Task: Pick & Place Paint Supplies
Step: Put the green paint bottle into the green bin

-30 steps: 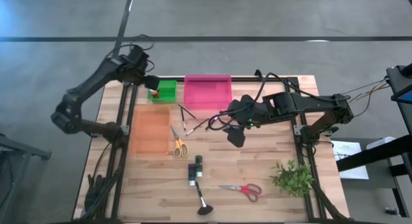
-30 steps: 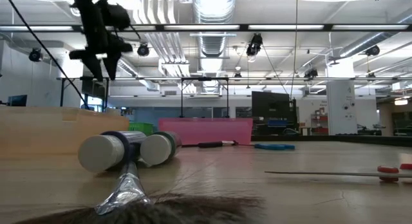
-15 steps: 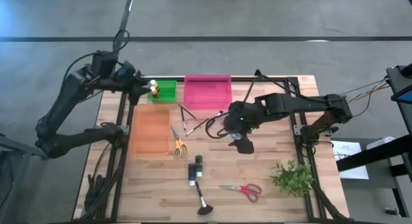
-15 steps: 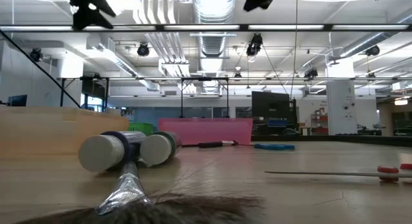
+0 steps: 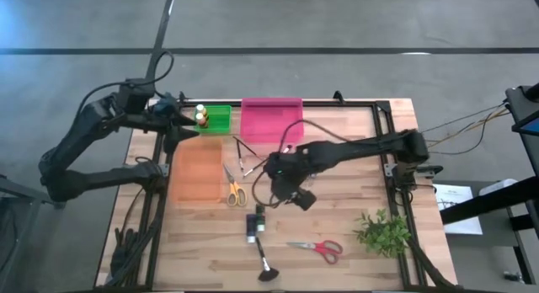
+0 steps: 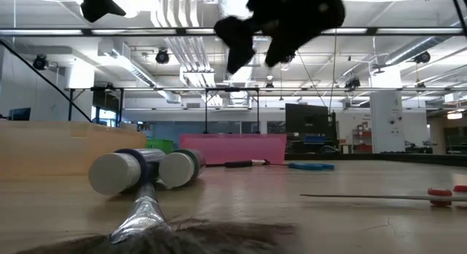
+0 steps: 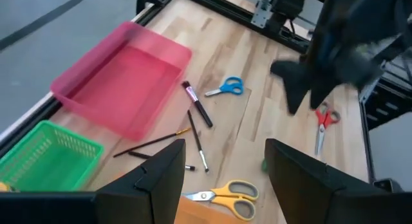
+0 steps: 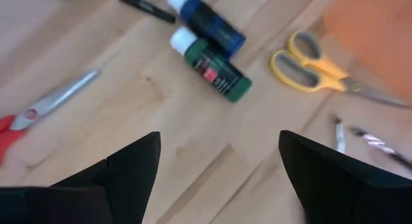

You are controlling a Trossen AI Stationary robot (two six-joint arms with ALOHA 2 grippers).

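Observation:
A green paint bottle (image 8: pixel 215 69) and a dark blue one (image 8: pixel 206 21) lie on their sides together on the table (image 5: pixel 354 200). My right gripper (image 8: pixel 219 159) hovers open above the table just beside them (image 5: pixel 255 221). An orange bottle (image 5: pixel 202 116) stands in the green basket (image 5: pixel 217 118). My left gripper (image 5: pixel 187 129) hangs open and empty at the table's far left corner, beside that basket. Yellow scissors (image 5: pixel 233 189), red scissors (image 5: pixel 318 248), blue scissors (image 7: pixel 225 87) and several slim brushes (image 5: pixel 244 154) lie flat on the wood.
A pink tray (image 5: pixel 271 119) sits at the far edge and an orange tray (image 5: pixel 196 168) at the left. One fan brush (image 5: pixel 265 263) lies at the near edge. A green plant sprig (image 5: pixel 383 231) lies near right. The right arm (image 5: pixel 354 150) spans the table's middle.
My left gripper has risen and rolled beside the green basket; the orange bottle stays in the basket. My right gripper has come down and toward the near left, toward the two lying bottles, rolling as it went.

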